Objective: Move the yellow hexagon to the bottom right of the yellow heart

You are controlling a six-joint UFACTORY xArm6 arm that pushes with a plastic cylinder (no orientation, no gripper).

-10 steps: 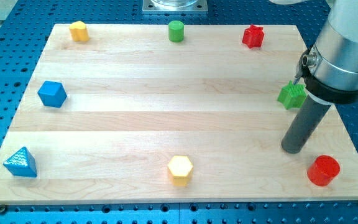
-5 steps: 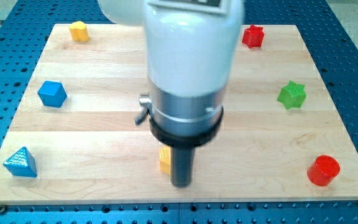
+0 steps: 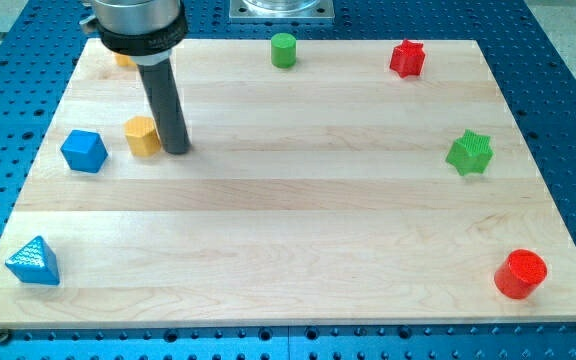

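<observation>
The yellow hexagon (image 3: 142, 136) lies on the wooden board at the view's upper left, just right of the blue cube (image 3: 84, 151). My tip (image 3: 177, 150) touches the board right beside the hexagon's right side, seemingly in contact. The yellow heart (image 3: 120, 58) sits at the board's top left corner, mostly hidden behind the arm's dark collar; only a sliver shows. The hexagon is below and slightly right of the heart.
A green cylinder (image 3: 284, 49) and a red star (image 3: 407, 58) stand along the top edge. A green star (image 3: 469, 152) is at the right edge, a red cylinder (image 3: 520, 274) at the bottom right, a blue triangle (image 3: 34, 261) at the bottom left.
The arm swept from the right side to the bottom middle, then to the upper left. The yellow hexagon moved with it from the bottom middle up to beside the blue cube.
</observation>
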